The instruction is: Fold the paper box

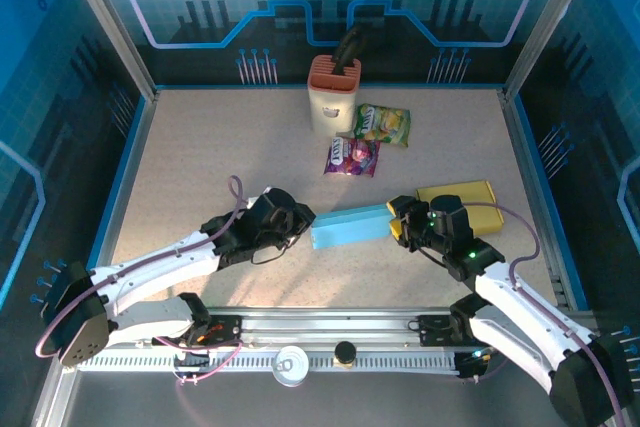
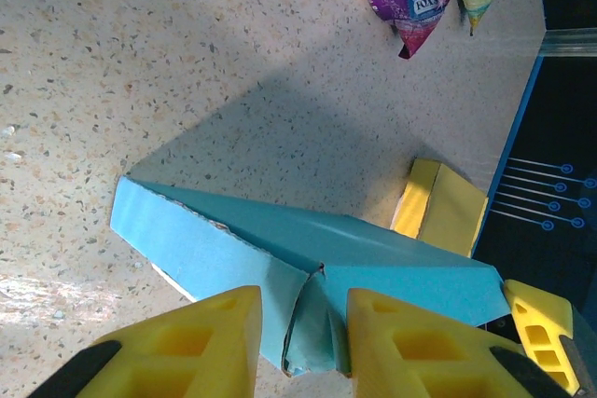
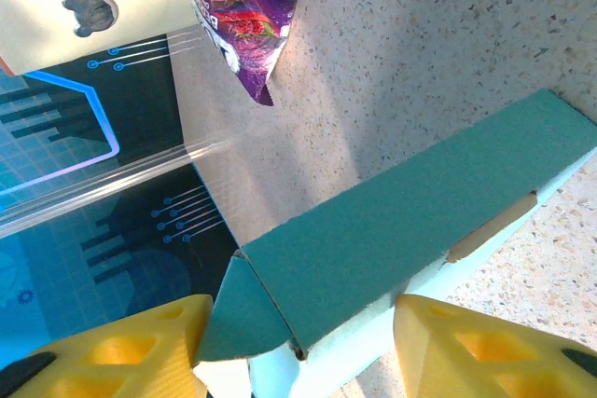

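The blue paper box (image 1: pixel 348 227) is held up above the middle of the table, between the two arms. My left gripper (image 1: pixel 300 219) is at its left end. In the left wrist view the yellow fingers (image 2: pixel 196 342) close in on a folded end flap of the box (image 2: pixel 354 249), and the left gripper (image 2: pixel 303 300) pinches that flap. My right gripper (image 1: pixel 397 219) holds the right end. In the right wrist view the right gripper (image 3: pixel 303 309) spans the box (image 3: pixel 410 221) across its width, one finger on a triangular flap and the other on the pale side wall.
A flat yellow carton (image 1: pixel 460 202) lies just behind the right gripper. A purple candy bag (image 1: pixel 352 156) and a green one (image 1: pixel 384 124) lie further back, before a beige holder with an orange top (image 1: pixel 333 92). A tin (image 1: pixel 291 365) sits on the near rail.
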You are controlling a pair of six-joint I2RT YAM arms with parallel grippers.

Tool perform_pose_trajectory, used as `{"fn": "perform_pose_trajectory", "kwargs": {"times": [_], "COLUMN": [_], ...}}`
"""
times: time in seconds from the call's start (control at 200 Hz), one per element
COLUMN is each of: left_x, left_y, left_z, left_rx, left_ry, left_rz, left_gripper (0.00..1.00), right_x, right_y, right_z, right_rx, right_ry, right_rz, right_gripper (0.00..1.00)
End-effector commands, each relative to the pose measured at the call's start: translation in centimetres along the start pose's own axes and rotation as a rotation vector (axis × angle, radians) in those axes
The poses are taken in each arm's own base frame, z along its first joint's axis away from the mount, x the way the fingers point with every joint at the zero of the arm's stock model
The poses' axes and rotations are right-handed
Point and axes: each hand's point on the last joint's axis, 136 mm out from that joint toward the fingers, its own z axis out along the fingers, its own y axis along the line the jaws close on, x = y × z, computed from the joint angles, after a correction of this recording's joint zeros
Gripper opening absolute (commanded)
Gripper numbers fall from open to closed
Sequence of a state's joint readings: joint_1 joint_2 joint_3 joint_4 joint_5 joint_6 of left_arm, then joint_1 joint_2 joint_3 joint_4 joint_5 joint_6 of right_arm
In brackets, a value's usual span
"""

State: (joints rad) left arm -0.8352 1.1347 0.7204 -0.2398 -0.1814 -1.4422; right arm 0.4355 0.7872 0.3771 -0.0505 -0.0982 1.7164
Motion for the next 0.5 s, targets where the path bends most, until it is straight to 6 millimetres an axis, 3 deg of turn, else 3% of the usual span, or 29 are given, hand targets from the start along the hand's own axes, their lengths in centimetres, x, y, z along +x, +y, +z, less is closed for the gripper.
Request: {"fn": "perform_pose_trajectory", "kwargs": {"times": [0.0,0.205,0.395,0.495], "left_x": [0.1,-0.4,-0.2,0.4], "left_y": [2.1,-1.1,-0.8,-1.0], "left_z": [0.5,-1.1,-2.1,-2.1], "left_rx": [-0.066,-0.012,-0.104,-0.107], "left_ry": [0.012,0.001,0.0,0.013], "left_rz": [0.001,0.181,0.372,0.434], "left_gripper": [0.3,0.37,0.36,0.3], "right_x": [-0.1,-0.2,-0.2,-0.2], "right_y": [-0.6,-0.5,-0.4,-0.5], "right_z": [0.1,0.1,0.1,0.2], "right_rx": [0.023,0.023,0.024,0.026], "right_ry": [0.005,0.001,0.001,0.001], "right_rz": [-0.005,-0.009,-0.012,-0.014], "right_gripper": [0.52,0.52,0.52,0.52]}}
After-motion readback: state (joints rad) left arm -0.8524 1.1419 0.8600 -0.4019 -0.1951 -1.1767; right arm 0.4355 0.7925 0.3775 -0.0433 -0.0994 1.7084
